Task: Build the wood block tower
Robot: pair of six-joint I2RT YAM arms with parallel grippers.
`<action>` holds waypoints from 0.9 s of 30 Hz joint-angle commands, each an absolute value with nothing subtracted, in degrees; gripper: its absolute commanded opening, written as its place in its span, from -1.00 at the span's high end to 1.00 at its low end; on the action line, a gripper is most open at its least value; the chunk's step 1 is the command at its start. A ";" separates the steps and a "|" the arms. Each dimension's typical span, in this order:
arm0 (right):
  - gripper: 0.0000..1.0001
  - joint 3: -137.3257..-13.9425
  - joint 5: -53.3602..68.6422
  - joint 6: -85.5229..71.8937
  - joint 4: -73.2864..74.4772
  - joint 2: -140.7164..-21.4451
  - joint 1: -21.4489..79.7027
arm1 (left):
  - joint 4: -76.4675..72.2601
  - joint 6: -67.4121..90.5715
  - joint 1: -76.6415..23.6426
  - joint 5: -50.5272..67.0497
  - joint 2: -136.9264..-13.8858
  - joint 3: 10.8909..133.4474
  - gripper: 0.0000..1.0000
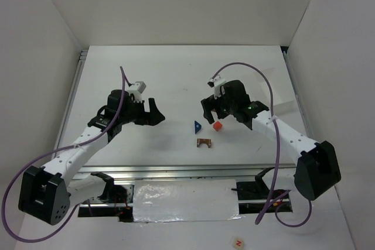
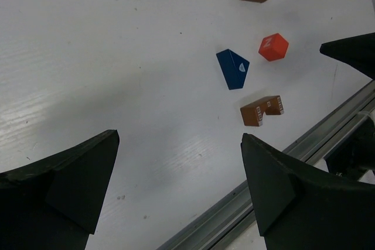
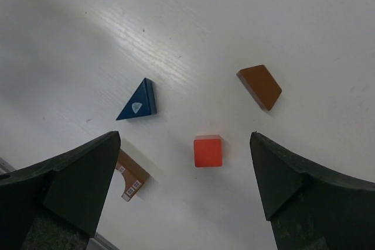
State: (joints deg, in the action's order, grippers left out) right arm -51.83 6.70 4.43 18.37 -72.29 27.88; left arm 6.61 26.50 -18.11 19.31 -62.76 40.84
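Nearest us on the table (image 1: 146, 74) we note the notched brown block (image 1: 204, 142). Just beyond it, the blue wedge (image 1: 198, 126) and red cube (image 1: 217, 126) lie side by side, not touching. Farther still, the flat brown block (image 3: 259, 87) lies below the right gripper (image 3: 184, 139), whose jaws are released and hold nothing. Well left of the blocks, the left gripper (image 1: 156, 113) hovers with its jaws likewise released. We see all four pieces lying singly, none stacked.

Top view, frame centre, on table (image 1: 146, 68), all apart: wedge (image 1: 198, 126) left of cube (image 1: 217, 126) — notched block (image 1: 204, 143) below both. Right wrist view: flat block (image 3: 259, 86) upper right of cube.
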 commanded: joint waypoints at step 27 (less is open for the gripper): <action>-0.84 -49.22 -1.30 -0.71 27.59 -86.12 46.14 | 7.56 20.13 -22.76 17.58 -63.90 44.56 -0.99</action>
State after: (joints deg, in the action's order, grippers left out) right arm -46.41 3.29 -1.15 24.64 -84.97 45.50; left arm 7.97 22.17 -22.50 17.96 -64.34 42.30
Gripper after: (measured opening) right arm 0.923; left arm 0.993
